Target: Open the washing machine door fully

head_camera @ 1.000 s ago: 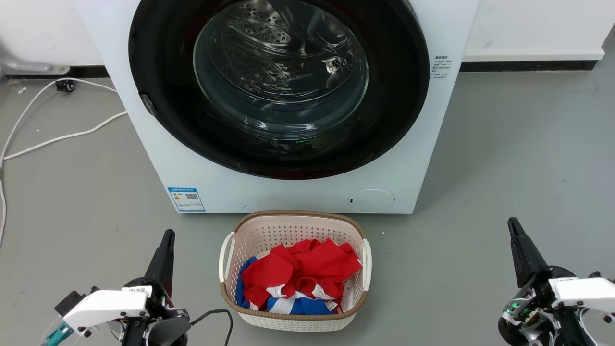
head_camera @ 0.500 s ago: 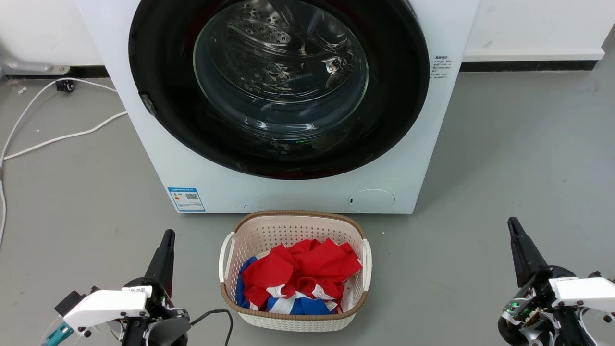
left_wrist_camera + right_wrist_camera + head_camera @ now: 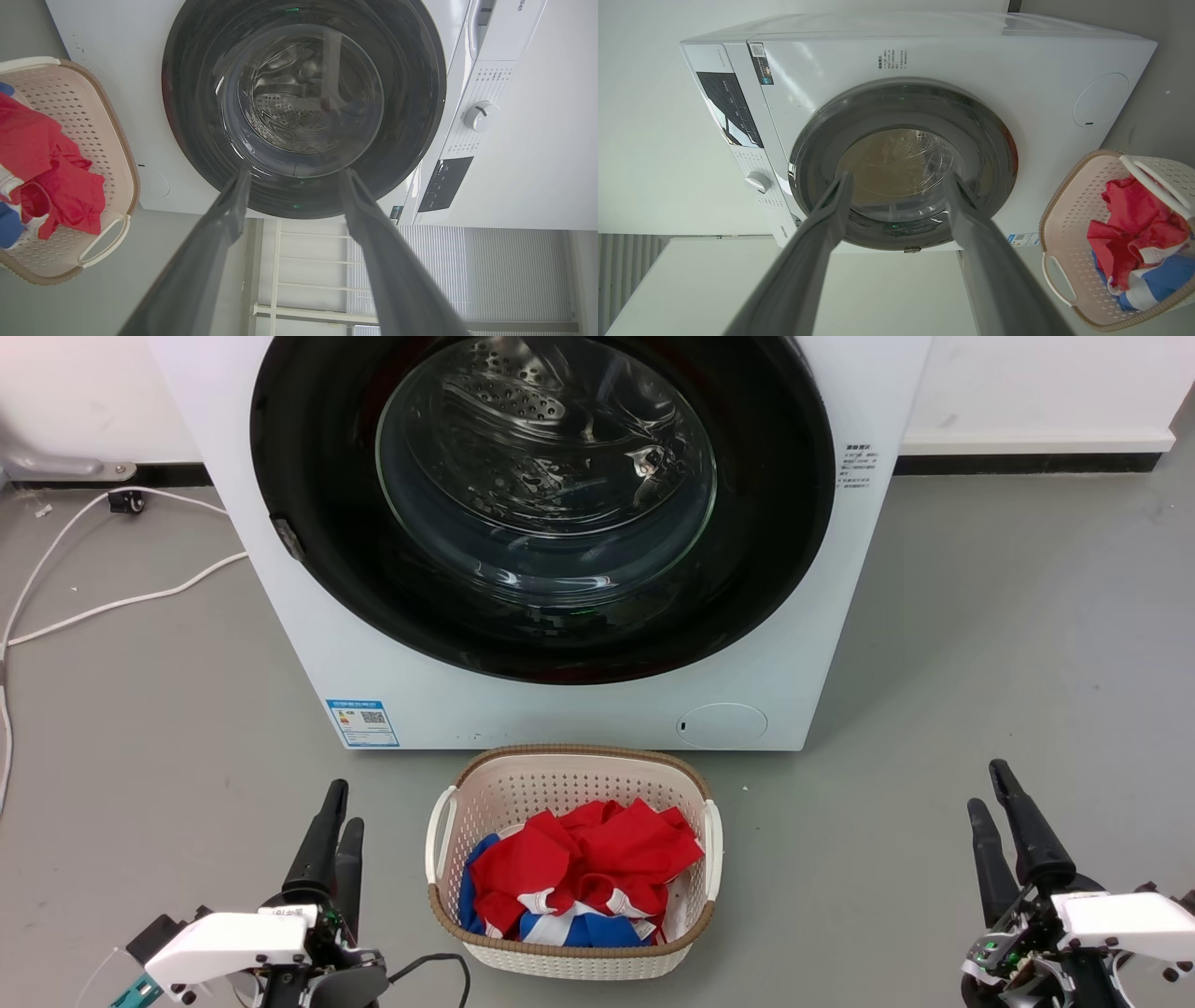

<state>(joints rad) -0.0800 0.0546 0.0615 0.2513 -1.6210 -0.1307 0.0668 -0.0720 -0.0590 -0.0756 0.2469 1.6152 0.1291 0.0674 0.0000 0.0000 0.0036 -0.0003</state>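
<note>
Now that my left claw (image 3: 344, 807) and right claw (image 3: 987, 786) have parted their fingers and hold nothing, I judge the reach can start. The washing machine door (image 3: 546, 495) looks shut, well ahead beyond the basket (image 3: 574, 751).

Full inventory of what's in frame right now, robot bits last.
washing machine: 1, white, centre, on the grey floor
washing machine door: 1, black with glass window, machine front, shut
flap: 1, white, round, lower right of the front
sticker: 1, blue, lower left of the front
dial: 1, white, control panel
basket: 1, cream with brown rim, floor before the machine
clothes: heap, red, blue, white, in the basket
cable: count unclear, white, floor left of the machine
left gripper: 1, dark, lower left, open
right gripper: 1, dark, lower right, open
</note>
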